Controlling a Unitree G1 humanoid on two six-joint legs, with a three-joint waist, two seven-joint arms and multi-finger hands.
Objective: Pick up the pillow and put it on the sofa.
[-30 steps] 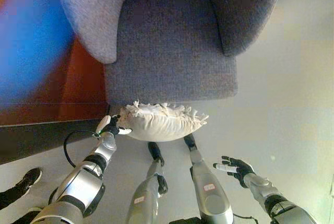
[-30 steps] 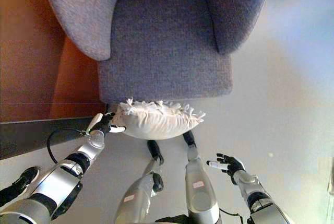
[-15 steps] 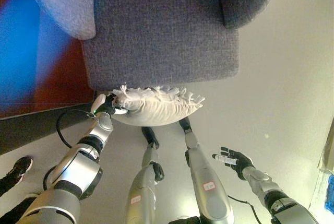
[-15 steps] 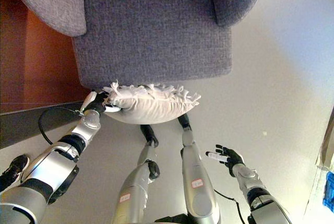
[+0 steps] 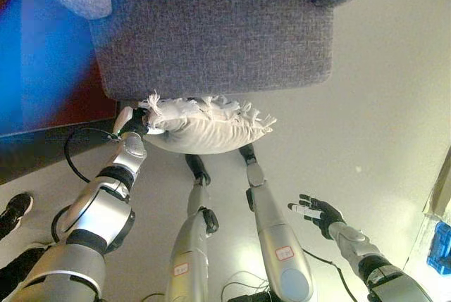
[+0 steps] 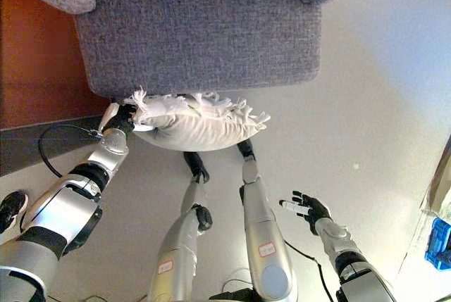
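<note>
Nearest, at the lower right, the right hand (image 5: 318,213) hangs over the pale floor (image 5: 380,126) with its fingers spread and relaxed, holding nothing. At the left edge a person's dark shoe (image 5: 13,212) shows on the floor, the leg above it cut off by the frame. At the right edge a blue object (image 5: 438,247) is only partly in view and cannot be made out.

Farther out, the left hand (image 6: 120,120) meets the left end of the pillow (image 6: 201,127). Its fingers are spread open against the fringed corner, though the tips are partly lost among the tassels. The cream pillow, fringed along its far edge, is held level just in front of the sofa's front edge; whether it touches the upholstery cannot be told, nor whether any part rests on the floor.

Beyond it the grey sofa (image 5: 211,27) fills the top of both views, its seat facing the robot and its armrests cut off by the top corners. To the sofa's left is a red-brown surface (image 6: 35,63) whose nature is unclear.
</note>
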